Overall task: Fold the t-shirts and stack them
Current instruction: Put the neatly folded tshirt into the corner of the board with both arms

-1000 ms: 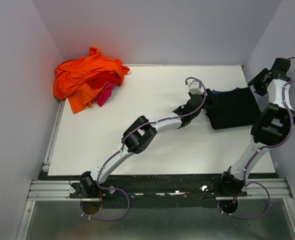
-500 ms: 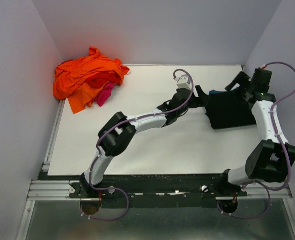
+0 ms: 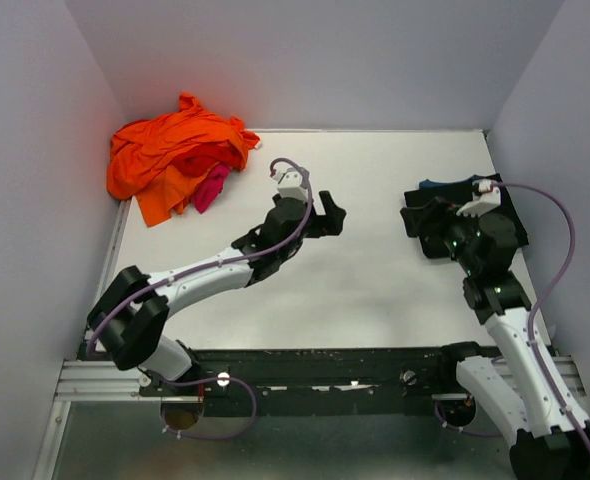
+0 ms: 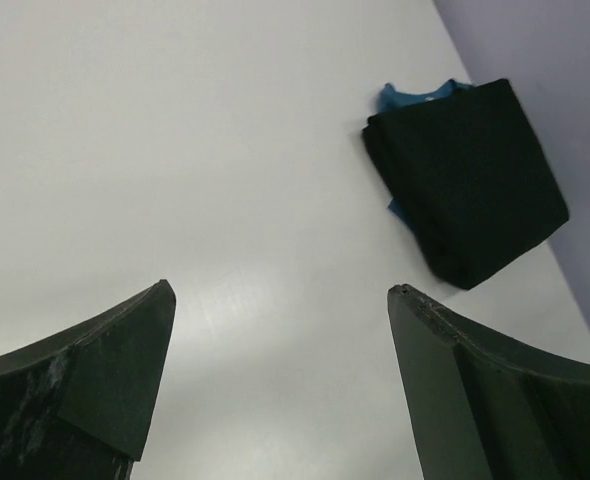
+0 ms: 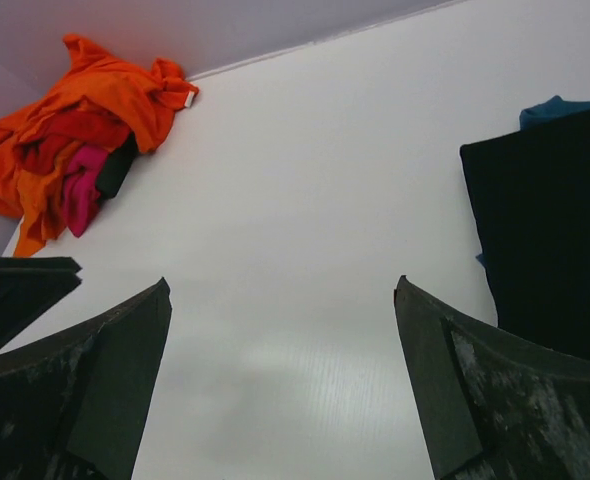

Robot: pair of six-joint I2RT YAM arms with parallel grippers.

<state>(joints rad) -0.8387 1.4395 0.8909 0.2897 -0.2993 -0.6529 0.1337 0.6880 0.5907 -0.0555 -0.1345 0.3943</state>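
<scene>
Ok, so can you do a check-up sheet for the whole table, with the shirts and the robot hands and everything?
Surface: white table, flat, no stains seen.
Job's things: black t-shirt folded, lying on a blue t-shirt at the right edge; orange t-shirt and pink t-shirt heaped unfolded in the far left corner.
Clutter: nothing seen.
Grippers: left end effector open, holding nothing; right end effector open, holding nothing.
Cables: purple cables loop along both arms, clear of the shirts.
Surroundings: plain lilac walls on three sides.
</scene>
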